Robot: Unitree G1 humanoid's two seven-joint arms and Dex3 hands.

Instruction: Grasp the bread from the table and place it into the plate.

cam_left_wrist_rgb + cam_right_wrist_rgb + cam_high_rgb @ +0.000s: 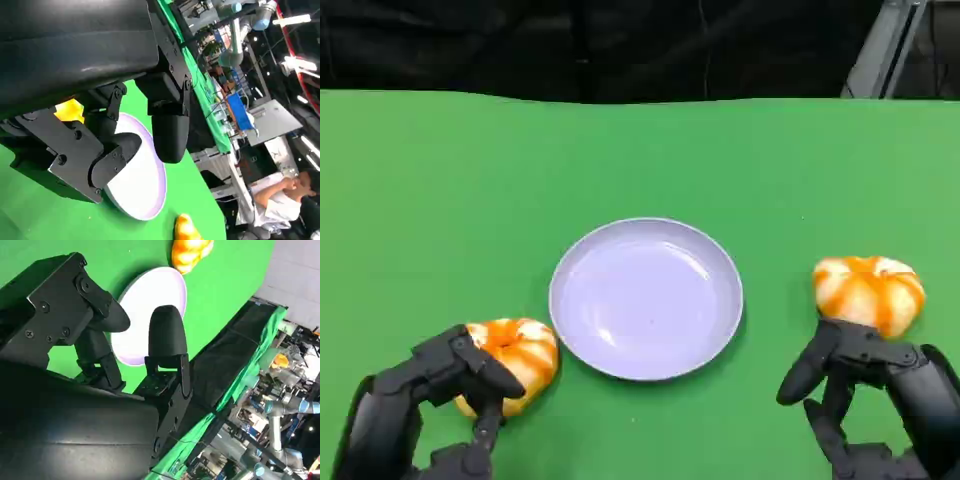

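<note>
Two orange-and-white glazed breads lie on the green table, one on each side of a lavender plate point(582, 318). The left bread point(520, 352) sits just left of the plate. My left hand point(440, 395) is at its near-left side with its fingers point(492, 376) spread over the edge of the bread, not closed on it. A yellow bit of that bread point(70, 110) shows between the fingers in the left wrist view. The right bread point(868, 290) lies right of the plate, and my right hand point(865, 375) is open just on its near side.
The plate point(145, 200) holds nothing. The green cloth runs back to a dark edge point(620, 98). The left wrist view shows a lab behind the table with a person point(280, 200) seated, and the right wrist view shows a robot arm point(280, 410).
</note>
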